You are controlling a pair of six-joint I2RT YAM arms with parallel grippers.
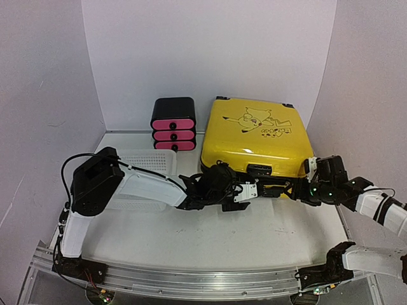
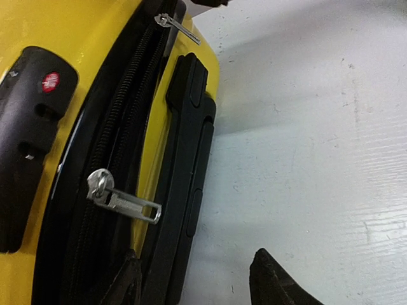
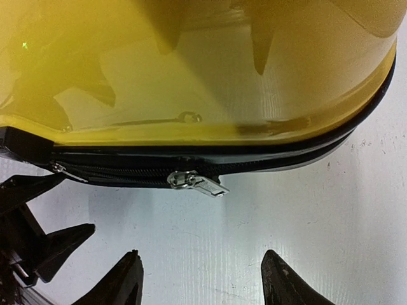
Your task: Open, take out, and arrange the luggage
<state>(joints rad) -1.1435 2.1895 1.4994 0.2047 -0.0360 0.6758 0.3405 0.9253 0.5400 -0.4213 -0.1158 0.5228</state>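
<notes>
Surface (image 1: 210, 235): white, faintly scuffed, with a metal rail along its near edge. White backdrop panels (image 1: 210, 51) close it in behind and on both sides.

Luggage (image 1: 254, 136): yellow hard shell, lying flat on the surface with the lid up and the black cartoon drawing on top. The side with the black handle (image 2: 187, 165) and lock (image 2: 32, 127) faces the arm bases. Small black fittings show at the two far corners. From above it looks wider than deep, but the view foreshortens it, so I cannot tell its long axis. The lid sits down on the lower shell.

Left of the luggage's far corner, close beside it: black drawer box (image 1: 173, 124) with three pink fronts. Left of its near corner: white mesh basket (image 1: 149, 162), partly covered by the left arm.

Left hand (image 1: 243, 190): at the luggage's near side by the handle, fingers spread, holding nothing. A silver zipper pull (image 2: 124, 200) hangs out from the black zipper band just ahead of it.
Right hand (image 1: 289, 189): at the same side, further right, fingers parted and empty, short of another pull (image 3: 197, 183).

Hard to make out: whether the zipper teeth between the pulls are parted. Reflections blur the shell in the right wrist view. The luggage's inside is hidden.
</notes>
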